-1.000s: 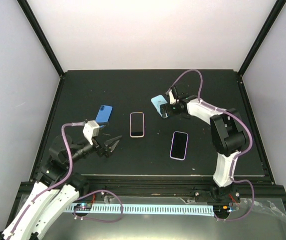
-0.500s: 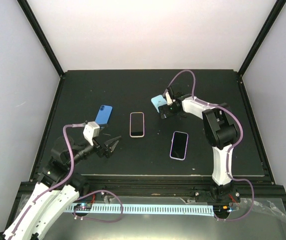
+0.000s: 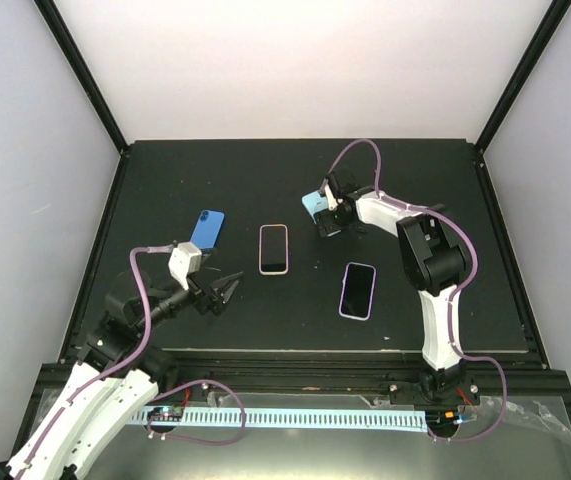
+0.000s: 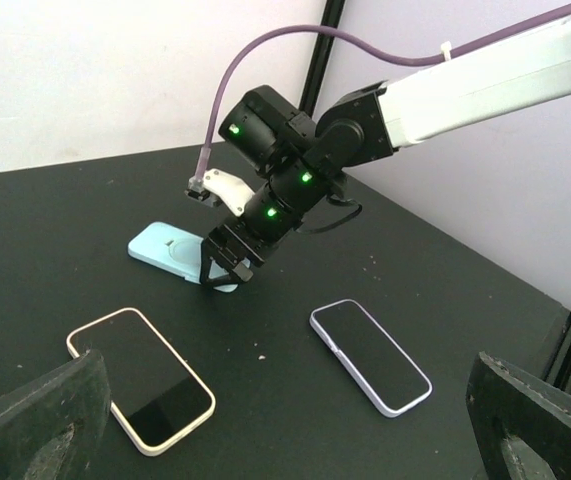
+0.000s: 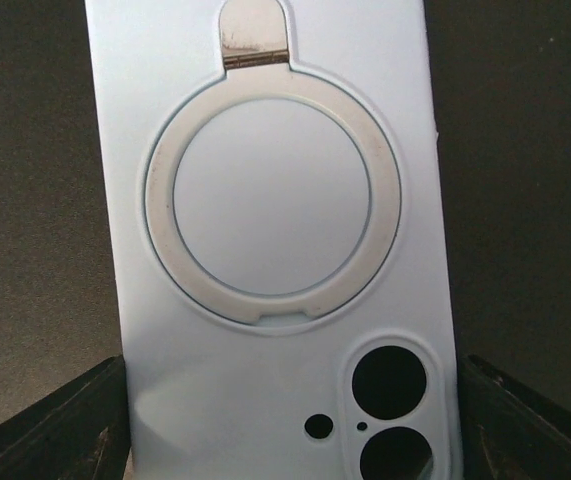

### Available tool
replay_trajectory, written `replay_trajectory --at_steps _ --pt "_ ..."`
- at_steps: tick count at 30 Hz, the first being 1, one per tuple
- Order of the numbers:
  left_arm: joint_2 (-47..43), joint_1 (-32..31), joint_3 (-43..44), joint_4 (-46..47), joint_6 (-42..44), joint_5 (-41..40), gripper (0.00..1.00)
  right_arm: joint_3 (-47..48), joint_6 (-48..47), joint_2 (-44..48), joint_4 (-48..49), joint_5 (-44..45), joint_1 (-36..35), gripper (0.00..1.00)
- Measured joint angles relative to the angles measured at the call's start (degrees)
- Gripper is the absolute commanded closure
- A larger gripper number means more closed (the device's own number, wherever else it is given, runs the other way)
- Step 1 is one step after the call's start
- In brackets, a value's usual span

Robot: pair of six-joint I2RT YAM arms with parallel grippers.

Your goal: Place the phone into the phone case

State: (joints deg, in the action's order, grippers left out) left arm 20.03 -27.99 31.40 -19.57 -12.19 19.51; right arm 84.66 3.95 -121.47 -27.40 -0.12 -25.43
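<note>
Right wrist | pale-blue ring-backed phone case (image 5: 265,250) sits between right gripper (image 5: 295,425) jaws, grip unclear | likely light, flexy, slick: pinch long edges | left gripper (image 4: 285,420) released.

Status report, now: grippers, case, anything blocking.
Left gripper open, empty. Right gripper astride light blue case, fingers either side, grip unconfirmed. Cream phone, purple phone lying clear of case; nothing in the way.

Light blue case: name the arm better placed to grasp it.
Right. The right end effector sits over the light blue case, which fills its wrist view; the left end effector hangs open, well away.
</note>
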Motion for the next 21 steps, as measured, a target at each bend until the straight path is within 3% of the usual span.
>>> replay_trajectory --at_steps 10,13,21 --pt "3.34 -0.04 -1.11 1.68 0.02 1.22 0.04 -2.78 1.57 2.6 -0.9 1.18 -0.63 0.31" --pt "3.39 -0.37 -2.03 3.19 0.26 2.45 0.1 -6.34 2.82 6.64 -2.21 1.01 -0.63 0.31" --pt "4.33 -3.78 -2.4 7.43 2.8 4.28 0.13 -18.8 7.93 25.05 -4.68 -4.92 -2.1 0.32"
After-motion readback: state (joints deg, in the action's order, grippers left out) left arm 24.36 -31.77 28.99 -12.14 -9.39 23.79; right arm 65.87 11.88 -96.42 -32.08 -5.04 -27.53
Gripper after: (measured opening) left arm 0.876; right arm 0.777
